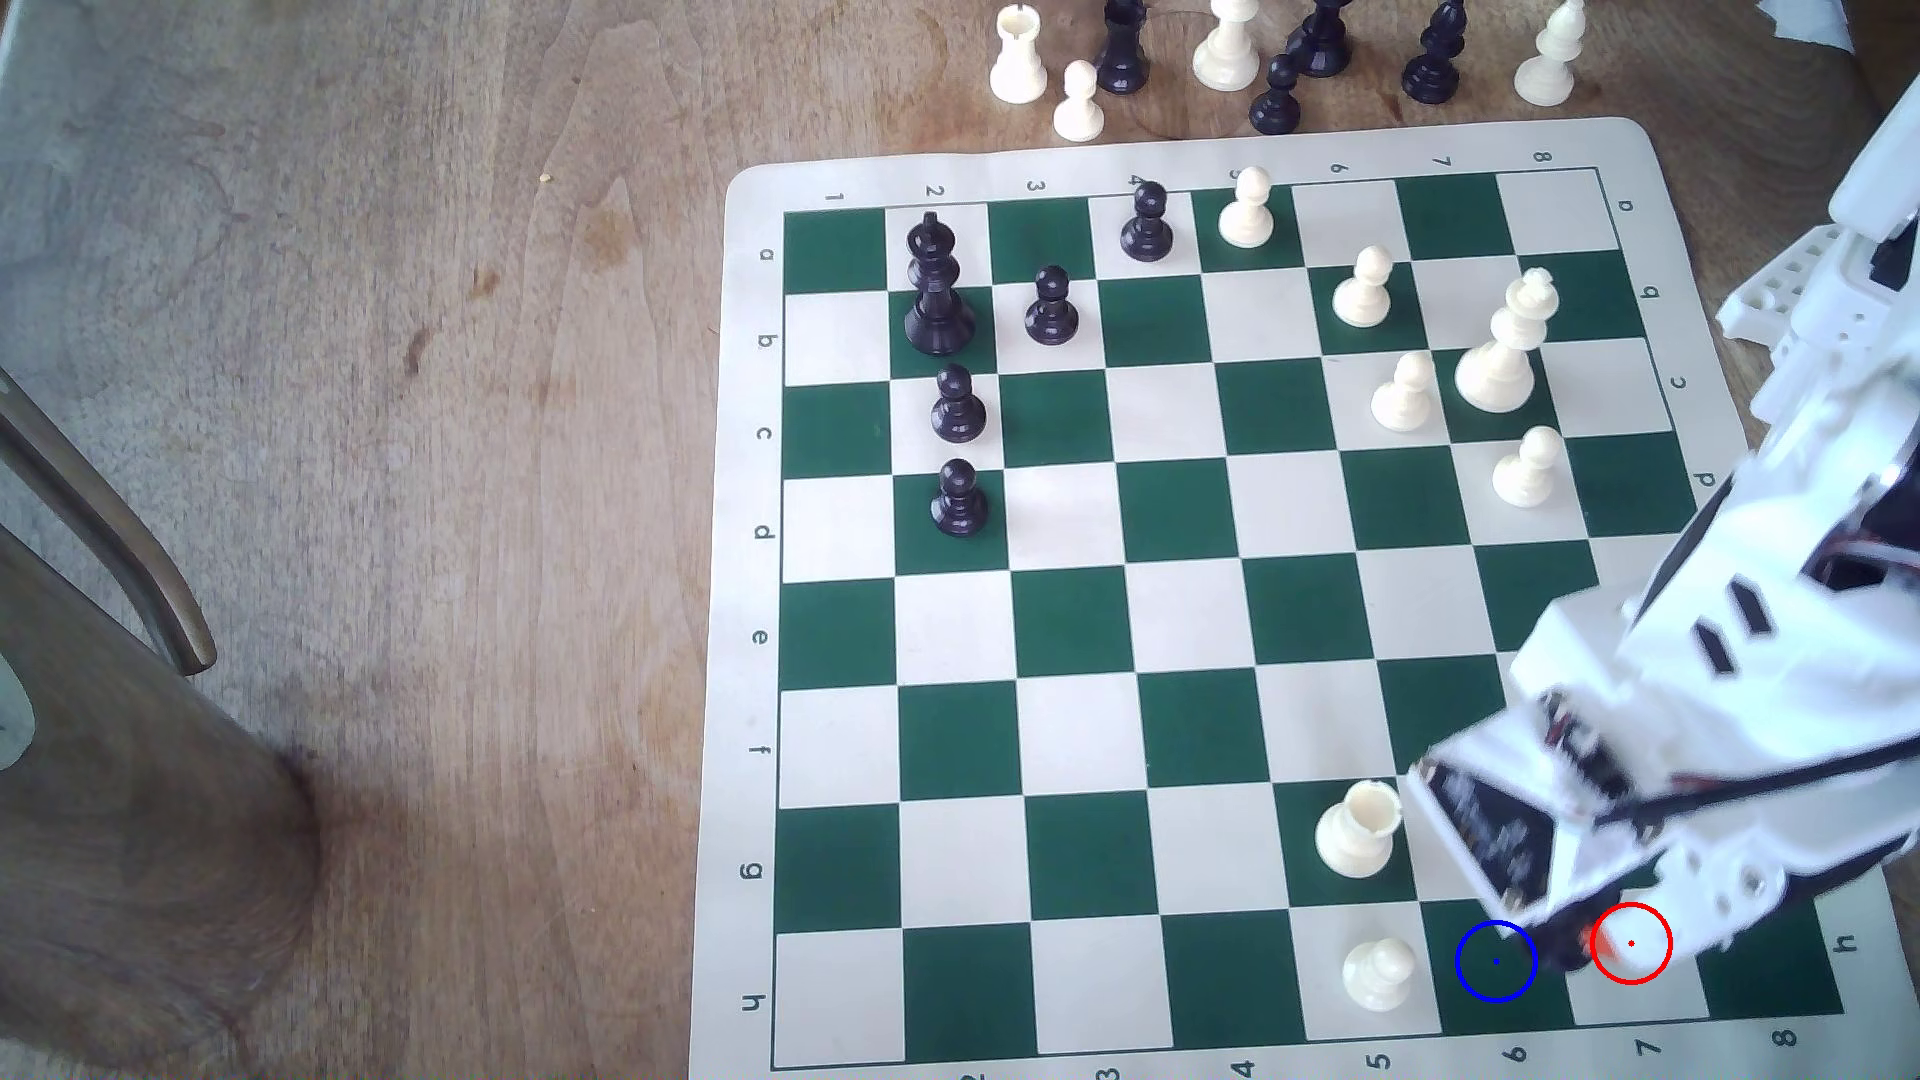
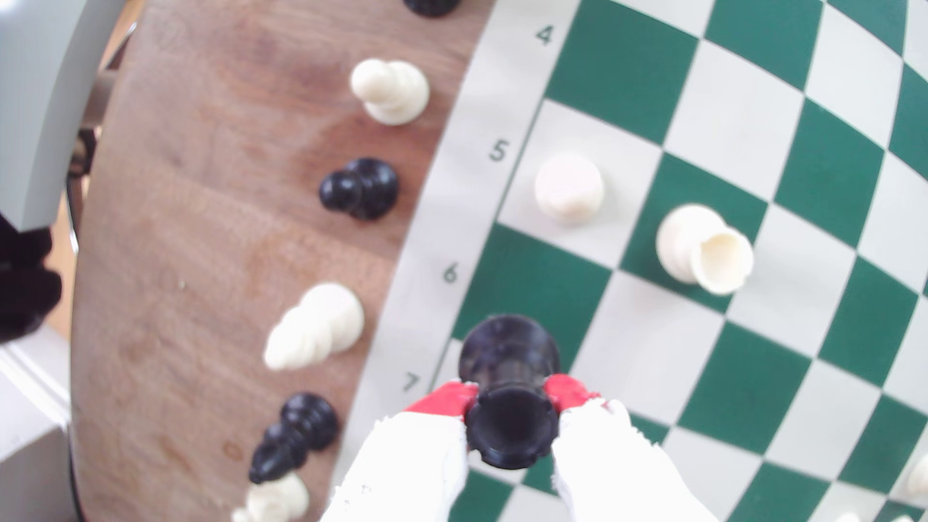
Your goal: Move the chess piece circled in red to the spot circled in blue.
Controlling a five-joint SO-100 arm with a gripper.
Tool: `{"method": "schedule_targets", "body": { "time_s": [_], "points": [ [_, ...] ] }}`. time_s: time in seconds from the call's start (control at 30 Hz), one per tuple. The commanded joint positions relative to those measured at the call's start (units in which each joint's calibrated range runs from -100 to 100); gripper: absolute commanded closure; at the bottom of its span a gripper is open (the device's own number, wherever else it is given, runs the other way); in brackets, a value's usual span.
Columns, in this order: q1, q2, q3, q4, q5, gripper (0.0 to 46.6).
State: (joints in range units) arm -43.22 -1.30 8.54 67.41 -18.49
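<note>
Going left to right across the exterior view, bare wooden table [image 1: 416, 415] gives way to the chess board [image 1: 1174, 623], whose far-left part holds a cluster of black pieces led by the black king [image 1: 935, 286]; further right stand cream pawns and the cream king [image 1: 1507, 348]; low down, a cream rook [image 1: 1356, 831] and a cream pawn [image 1: 1377, 974] sit just left of the blue-ringed square [image 1: 1496, 962], a dark green square that stands empty; next comes the red ring [image 1: 1631, 943] on the cream square beside it, and the white arm reaches down over it from the exterior view's right. In the wrist view the gripper [image 2: 512, 406] has its red-tipped fingers [image 2: 444, 399] closed against either side of the black chess piece [image 2: 509, 386], which stands upright by the numeral 7; I judge the grasp made and the carry across to the blue-ringed square, and the release there, not yet done. In the exterior view the piece is almost wholly hidden under the arm, only a dark sliver showing between the rings; the wrist view is soft, and whether the base rests on the board or is raised I cannot tell.
</note>
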Motion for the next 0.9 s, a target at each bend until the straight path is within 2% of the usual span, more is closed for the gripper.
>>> {"method": "schedule_targets", "body": {
  "time_s": [0.0,0.27,0.87],
  "points": [
    [0.9,2.7,-5.2,-2.2,0.2,46.4],
    [0.8,8.2,-5.3,-4.8,0.3,46.4],
    [0.2,11.0,-3.7,-5.0,0.2,46.4]
  ]
}}
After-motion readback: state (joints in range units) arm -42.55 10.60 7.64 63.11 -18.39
